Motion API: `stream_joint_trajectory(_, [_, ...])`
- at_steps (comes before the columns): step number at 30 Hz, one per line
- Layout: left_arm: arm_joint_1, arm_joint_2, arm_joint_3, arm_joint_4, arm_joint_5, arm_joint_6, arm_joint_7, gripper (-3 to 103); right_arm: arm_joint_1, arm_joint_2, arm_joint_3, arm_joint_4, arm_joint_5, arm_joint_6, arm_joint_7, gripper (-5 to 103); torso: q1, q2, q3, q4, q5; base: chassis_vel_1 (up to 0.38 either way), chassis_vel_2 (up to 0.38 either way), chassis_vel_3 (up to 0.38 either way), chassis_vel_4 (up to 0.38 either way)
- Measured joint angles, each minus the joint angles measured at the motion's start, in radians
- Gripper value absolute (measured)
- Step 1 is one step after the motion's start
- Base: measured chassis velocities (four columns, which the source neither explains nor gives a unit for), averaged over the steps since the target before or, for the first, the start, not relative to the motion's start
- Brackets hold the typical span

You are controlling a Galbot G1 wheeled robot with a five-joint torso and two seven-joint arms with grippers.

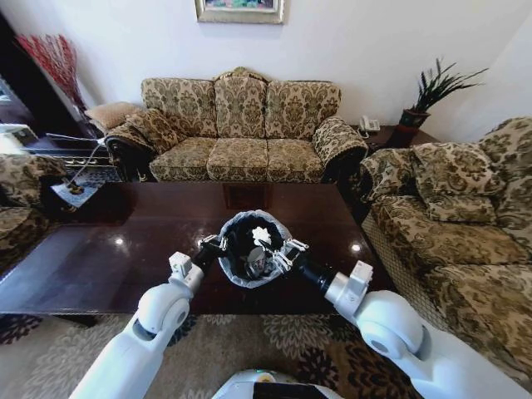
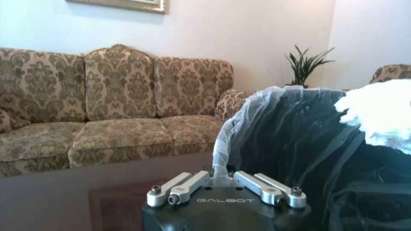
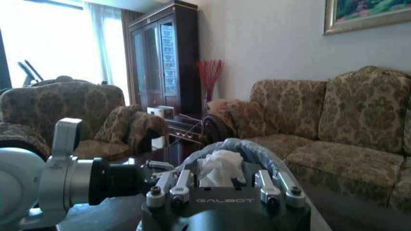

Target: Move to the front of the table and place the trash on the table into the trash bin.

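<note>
While the trash bin (image 1: 252, 249) sits near the table's (image 1: 100, 258) front edge, left gripper (image 1: 211, 247) apparently clenches its rim and right gripper (image 1: 287, 252) is letting go; lift level so paper (image 1: 261, 234) stays inside.

Floral damask sofa (image 1: 241, 125) against white wall (image 1: 349, 41), potted plant (image 1: 432, 91), patterned carpet (image 1: 274, 341), dark cabinet (image 3: 160, 62).

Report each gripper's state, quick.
Left gripper: shut on the trash bin, gripping its rim.
Right gripper: opening, letting go of the trash bin's opposite rim; crumpled white paper lies inside.
</note>
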Motion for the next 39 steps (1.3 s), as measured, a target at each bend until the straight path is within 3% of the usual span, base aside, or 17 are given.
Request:
stream_joint_trajectory(1, [0.000,0.000,0.000,0.000,0.000,0.000,0.000,2,0.000,0.001,0.002,-0.001,0.000,0.001,0.001,36,0.000,0.000,0.000,0.0000,0.0000,0.000,0.000,0.000,0.000])
stream_joint_trajectory(2, [0.000,0.000,0.000,0.000,0.000,0.000,0.000,2,-0.001,0.001,0.007,-0.003,0.001,0.003,0.003,47,0.000,0.000,0.000,0.0000,-0.0001,0.000,0.000,0.000,0.000])
stream_joint_trajectory(3, [0.000,0.000,0.000,0.000,0.000,0.000,0.000,2,-0.001,0.001,0.007,-0.003,0.001,0.003,0.003,47,0.000,0.000,0.000,0.0000,-0.0001,0.000,0.000,0.000,0.000])
stream_joint_trajectory(6, [0.000,-0.003,0.002,-0.001,0.002,0.002,-0.001,2,-0.002,0.001,0.014,-0.008,0.001,0.011,0.005,63,0.000,0.000,0.000,-0.0001,-0.0001,0.000,0.000,0.000,0.000])
stream_joint_trajectory(10, [0.000,-0.004,0.003,-0.001,0.004,0.003,-0.001,2,-0.002,0.007,0.017,-0.015,0.002,0.013,0.010,74,0.000,0.000,0.000,-0.0001,0.0000,0.000,0.000,0.000,0.000])
stream_joint_trajectory(14, [-0.003,-0.007,0.002,-0.001,0.006,0.003,-0.001,2,0.007,0.012,0.023,-0.028,0.012,0.015,0.015,95,0.000,0.000,0.000,0.0000,-0.0001,0.000,0.000,0.000,0.000])
stream_joint_trajectory(16, [-0.003,-0.008,0.001,-0.001,0.006,0.003,-0.001,2,0.008,0.011,0.024,-0.029,0.016,0.015,0.015,99,0.000,0.000,0.000,-0.0001,-0.0001,0.000,0.000,0.000,0.000])
stream_joint_trajectory(32, [-0.007,-0.014,0.003,0.007,0.008,0.005,0.000,2,0.033,0.017,0.022,-0.049,0.013,0.038,0.027,100,0.000,0.000,0.000,-0.0001,-0.0001,0.000,0.000,0.000,0.000])
stream_joint_trajectory(36, [-0.008,-0.010,0.001,0.009,0.007,0.005,0.000,2,0.033,0.023,0.053,-0.035,0.007,0.062,0.048,100,0.000,0.000,0.000,0.0000,-0.0001,0.000,0.000,0.000,0.000])
stream_joint_trajectory(39, [-0.006,-0.008,-0.002,0.010,0.004,0.005,-0.001,2,0.038,0.026,0.088,-0.027,0.013,0.096,0.107,100,0.000,0.000,0.000,0.0000,-0.0001,0.000,0.000,0.000,0.000])
